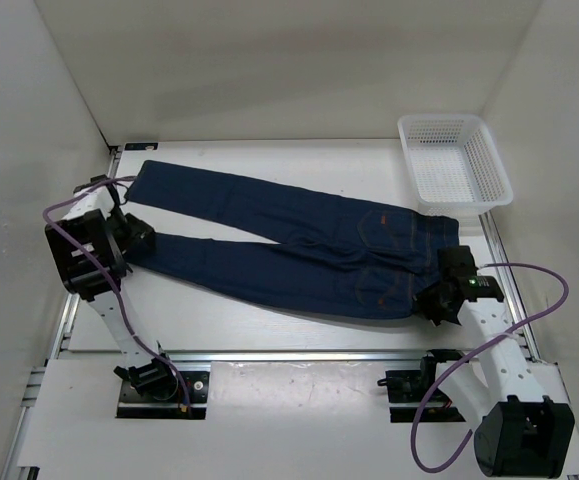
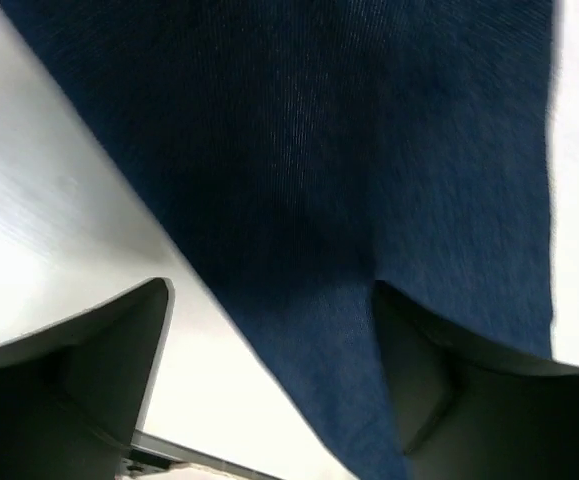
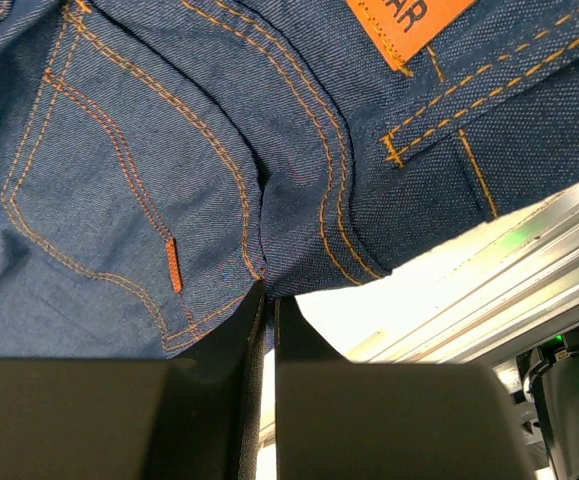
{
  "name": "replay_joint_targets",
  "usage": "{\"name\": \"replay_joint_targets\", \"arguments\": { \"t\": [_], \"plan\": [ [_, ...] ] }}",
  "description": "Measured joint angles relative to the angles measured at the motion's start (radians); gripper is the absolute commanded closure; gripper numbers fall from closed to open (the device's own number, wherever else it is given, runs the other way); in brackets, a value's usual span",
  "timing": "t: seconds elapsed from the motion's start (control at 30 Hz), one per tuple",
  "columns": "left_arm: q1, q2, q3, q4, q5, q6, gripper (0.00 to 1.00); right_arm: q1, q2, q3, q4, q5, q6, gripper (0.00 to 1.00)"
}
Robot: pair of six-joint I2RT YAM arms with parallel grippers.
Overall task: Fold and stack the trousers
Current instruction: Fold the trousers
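Lengthwise, trousers (image 1: 289, 240) span the table (image 1: 269, 330), hems near its left edge.

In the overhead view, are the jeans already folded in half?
No, the jeans lie spread at full length on the table, both legs stretched out side by side.
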Motion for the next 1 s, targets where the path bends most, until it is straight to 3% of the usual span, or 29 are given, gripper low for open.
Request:
{"name": "replay_joint_targets", "arguments": {
  "t": [0.1,0.2,0.23,0.3,0.5,0.73,0.77,0.87,0.93,1.0],
  "plan": [
    [-0.003,0.045,0.003,0.013,-0.012,-0.004,0.22,0.000,-0.005,0.002,0.004,-0.002,-0.005,0.99],
    [-0.003,0.051,0.021,0.013,-0.033,-0.009,0.37,0.000,-0.008,0.002,0.005,-0.003,-0.006,0.99],
    [-0.003,0.052,0.027,0.017,-0.042,-0.012,0.58,0.000,-0.008,0.002,0.005,-0.003,-0.007,0.99],
    [-0.003,0.059,0.045,0.018,-0.060,-0.021,0.90,0.000,-0.009,0.002,0.006,-0.003,-0.008,0.99],
    [-0.014,0.087,0.099,-0.020,-0.111,-0.020,0.90,0.000,-0.013,0.005,0.006,-0.011,-0.009,0.99],
    [-0.071,-0.026,0.233,-0.141,-0.234,0.012,0.90,0.000,-0.010,0.021,0.008,-0.018,-0.013,0.99],
    [-0.077,-0.019,0.293,-0.166,-0.238,0.019,0.89,0.000,-0.008,0.021,0.009,-0.023,-0.013,0.99],
    [-0.096,0.079,0.505,-0.230,-0.256,0.041,0.30,0.000,-0.009,0.023,0.018,-0.035,-0.016,0.99],
    [-0.100,0.163,0.604,-0.223,-0.266,0.057,0.00,-0.007,-0.010,0.023,0.015,-0.016,-0.019,0.99],
    [-0.104,0.235,0.631,-0.214,-0.264,0.060,0.00,-0.008,-0.013,0.023,0.012,-0.006,-0.022,0.99]
  ]
}}
